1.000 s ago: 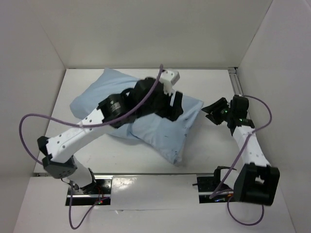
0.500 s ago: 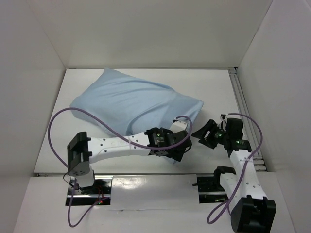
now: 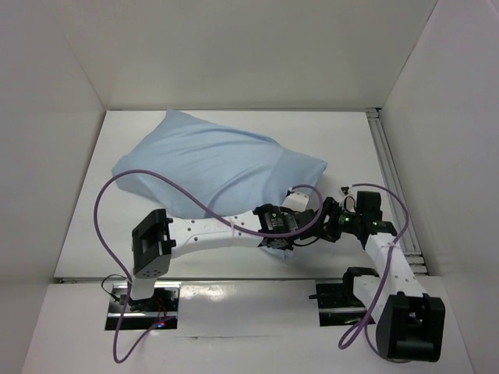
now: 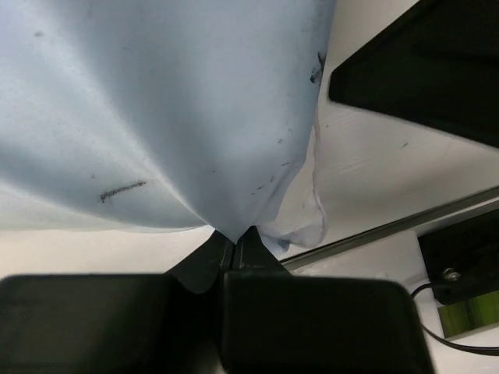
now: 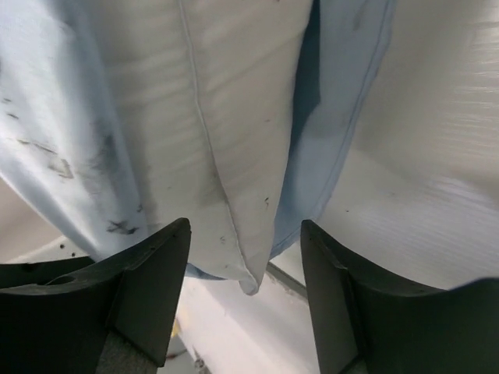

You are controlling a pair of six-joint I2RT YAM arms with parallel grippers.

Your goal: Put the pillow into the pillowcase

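The pillowcase (image 3: pixel 210 160) lies diagonally, far-left to near-right, hem in left tool (image 4: pixel 231 238).

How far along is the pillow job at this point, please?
Mostly done: the pillowcase covers nearly all of the pillow; only its white near corner shows at the opening. In hand: the left gripper is shut on the pillowcase's near edge, and the right gripper is open either side of that corner. Left: probably tucking the corner in and pulling the edge over it.

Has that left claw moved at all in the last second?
Yes. The left gripper swung from above the middle of the pillowcase toward the near edge of the table, now pinching its corner.
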